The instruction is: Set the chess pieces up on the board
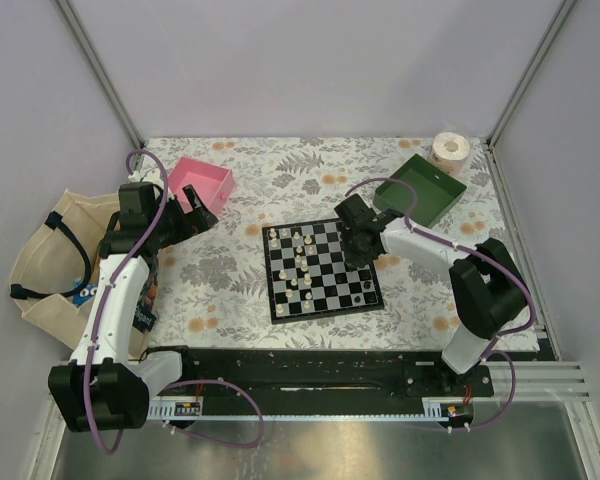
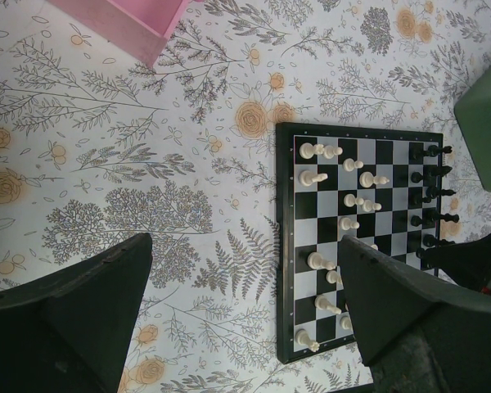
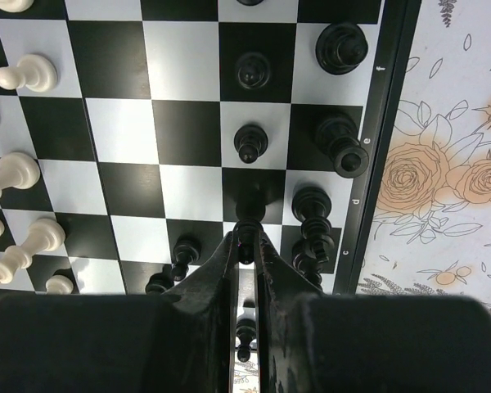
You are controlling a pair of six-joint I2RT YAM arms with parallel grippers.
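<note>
The right gripper (image 3: 245,239) is hanging over the right side of the board (image 1: 326,313), its fingers drawn almost together. It seems to be pinching a black pawn (image 3: 249,214) at their tips, though dark on dark is making that hard to judge. Other black pieces (image 3: 341,45) are standing along that edge, while white pieces (image 2: 311,176) are sitting scattered over the left half. The left gripper (image 2: 244,246) is hovering spread wide and holding nothing over the floral cloth (image 2: 106,123), left of the board. Farther back, a pink tray (image 1: 205,180) and a green tray (image 1: 425,190) are lying left and right, with a tape roll (image 1: 450,148) beyond the green one.
</note>
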